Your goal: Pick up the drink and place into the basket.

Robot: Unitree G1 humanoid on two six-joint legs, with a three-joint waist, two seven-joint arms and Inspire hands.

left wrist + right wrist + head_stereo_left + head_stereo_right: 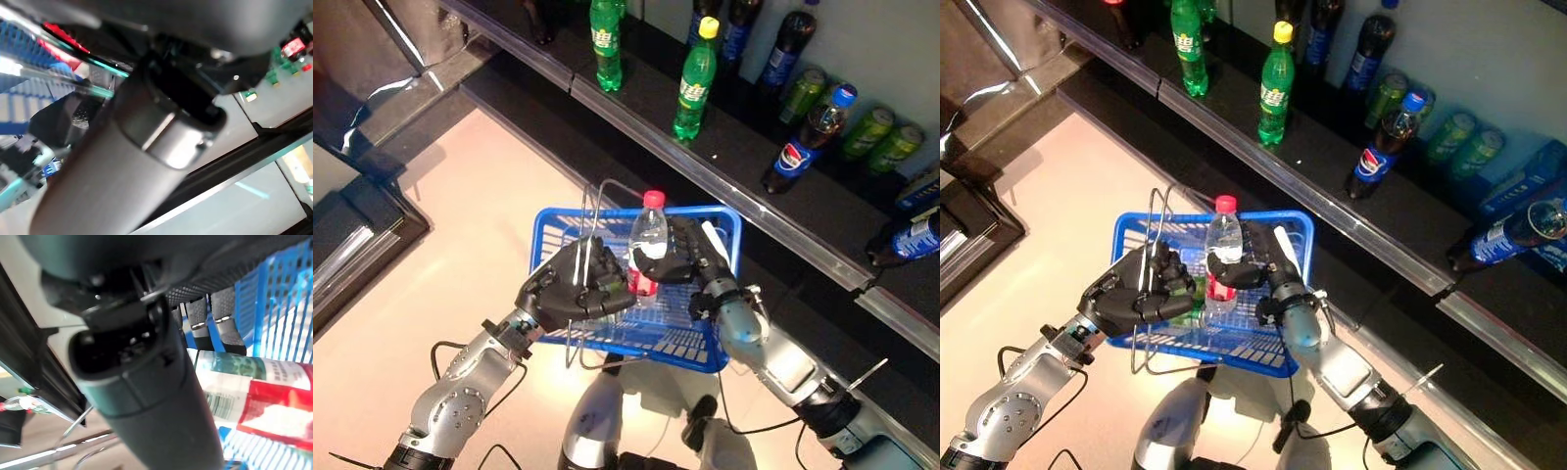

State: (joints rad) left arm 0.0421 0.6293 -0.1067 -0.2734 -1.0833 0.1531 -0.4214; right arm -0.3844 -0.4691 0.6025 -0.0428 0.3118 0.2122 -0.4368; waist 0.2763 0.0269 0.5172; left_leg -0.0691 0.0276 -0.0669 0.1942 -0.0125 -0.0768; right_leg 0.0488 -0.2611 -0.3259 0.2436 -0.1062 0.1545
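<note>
Right then, the drink (648, 245), a clear water bottle with a red cap and a red label, stood upright over the blue basket (717, 348). Its bottom end was down inside the basket walls, though whether it touched the floor of the basket could not be seen. The right hand (680, 257) had its fingers and thumb curled round the middle of the bottle, likely to keep it straight so it would not tip on the way in. The left hand (570, 286) was closed round the wire handles (590, 211) of the basket, which looked like a way to hold the basket steady and off the floor. Behind the basket ran a long dark shelf (744, 196) with green bottles (695, 83), a dark cola bottle (808, 137) and green cans (881, 137). The job looked nearly done; letting go seemed to be what was left.
</note>
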